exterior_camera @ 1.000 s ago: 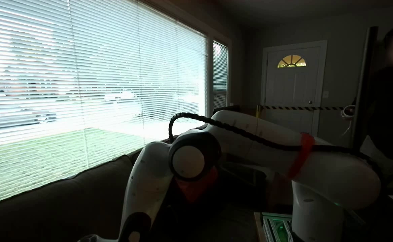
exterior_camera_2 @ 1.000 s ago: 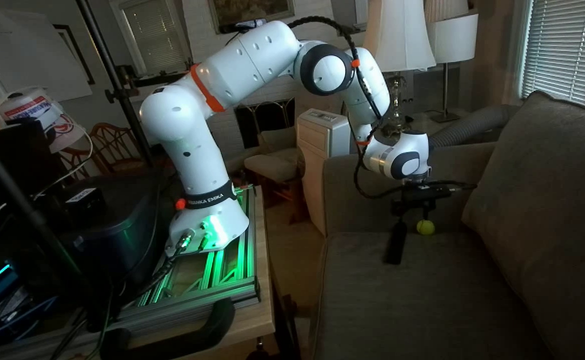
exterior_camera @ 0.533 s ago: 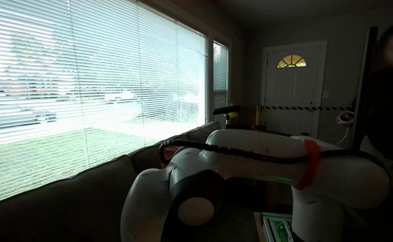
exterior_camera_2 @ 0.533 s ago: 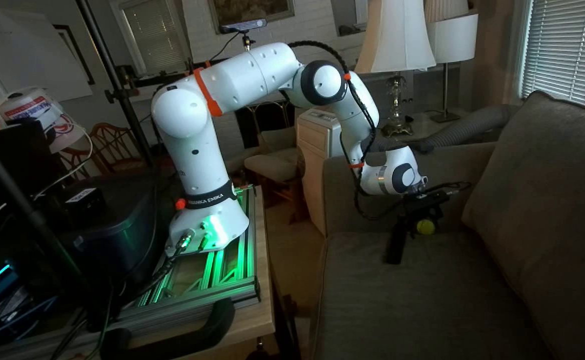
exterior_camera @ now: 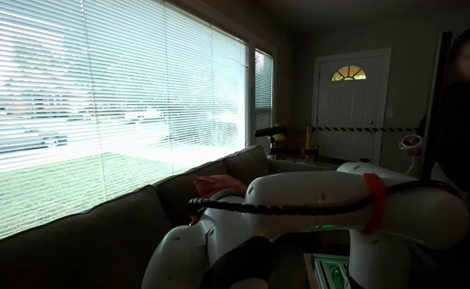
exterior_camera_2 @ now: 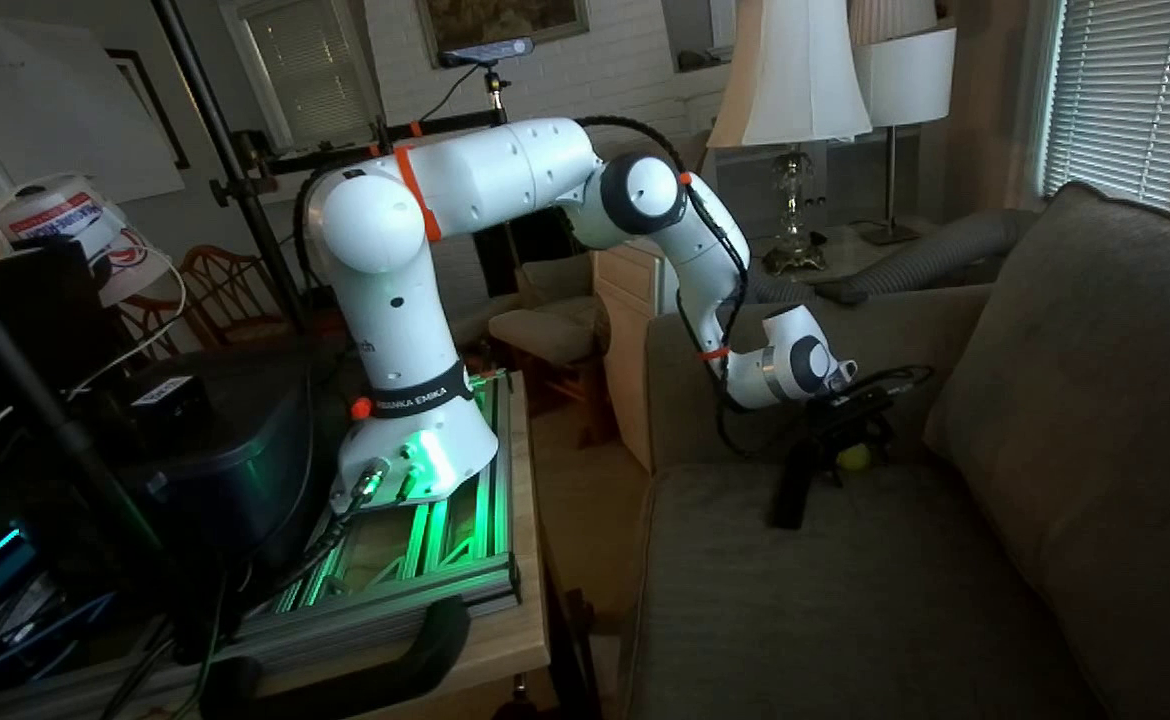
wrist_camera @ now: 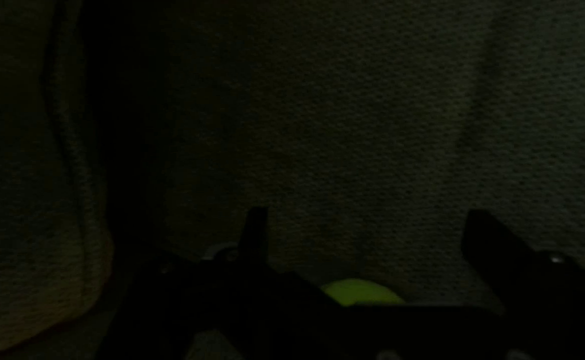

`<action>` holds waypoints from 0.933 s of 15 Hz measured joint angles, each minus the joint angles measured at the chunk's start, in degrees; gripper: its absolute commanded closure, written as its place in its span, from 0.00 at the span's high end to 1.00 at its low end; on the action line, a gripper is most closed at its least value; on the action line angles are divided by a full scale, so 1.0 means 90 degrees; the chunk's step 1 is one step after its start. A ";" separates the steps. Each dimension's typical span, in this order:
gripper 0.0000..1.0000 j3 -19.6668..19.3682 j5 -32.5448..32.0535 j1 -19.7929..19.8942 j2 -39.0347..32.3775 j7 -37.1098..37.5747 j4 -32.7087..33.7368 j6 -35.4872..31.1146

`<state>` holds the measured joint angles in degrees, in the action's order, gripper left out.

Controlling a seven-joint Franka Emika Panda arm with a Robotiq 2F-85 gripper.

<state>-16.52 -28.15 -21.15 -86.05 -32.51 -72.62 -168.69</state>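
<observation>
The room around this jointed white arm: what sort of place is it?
Probably a living room: a grey fabric sofa, a flared white lampshade and a pale panelled door with an arched window.

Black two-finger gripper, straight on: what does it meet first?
Likely the grey woven-fabric sofa, ahead of the open gripper in the wrist view. The round yellow-green ball shows lower; depth is unclear, so that might be touched first.

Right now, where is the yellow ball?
The yellow ball is right of centre in an exterior view, on the sofa, partly hidden by the tool, right of a black object.
</observation>
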 measured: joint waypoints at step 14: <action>1.00 0.0583 -0.0163 0.0265 0.0110 0.1308 0.0041 -0.0002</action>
<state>-11.27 -29.61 -18.77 -85.07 -20.74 -72.25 -168.71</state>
